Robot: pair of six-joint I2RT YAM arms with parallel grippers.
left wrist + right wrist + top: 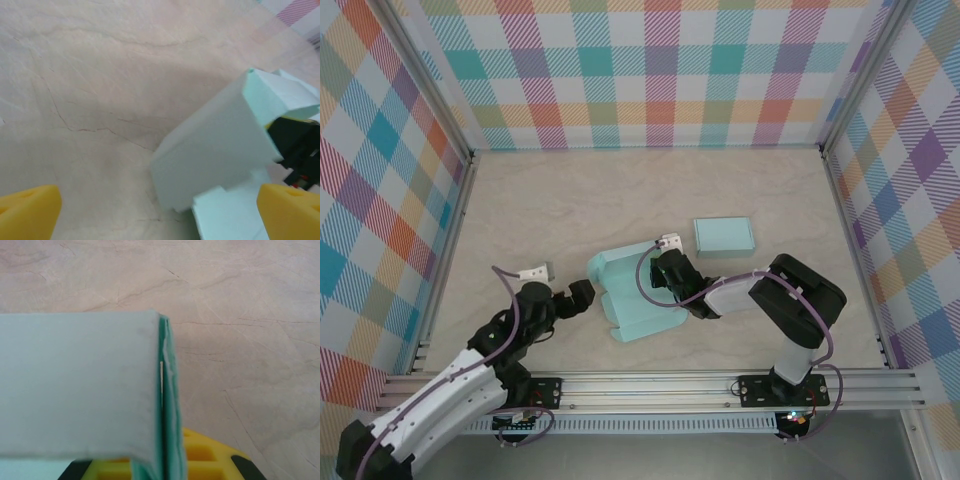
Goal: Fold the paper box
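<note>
While half folded, lies at centre of beige marbled tabletop [570,200]: pale teal paper box [635,305]. Right hand [662,278]: pressed together, pinching upright box wall at box's 2 o'clock. Left hand [582,297]: spread wide, just beside box's 9 o'clock edge. Smaller teal folded box [724,236]: farther out at 2 o'clock, apart.

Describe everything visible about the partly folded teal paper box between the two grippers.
The paper box is a pale teal, matte card blank, only partly folded. Its base lies flat on the table near the arms, a far-left panel stands raised, and notched tabs line its left edge. The right gripper is shut on a doubled wall. The open left gripper sits just off its left edge.
</note>
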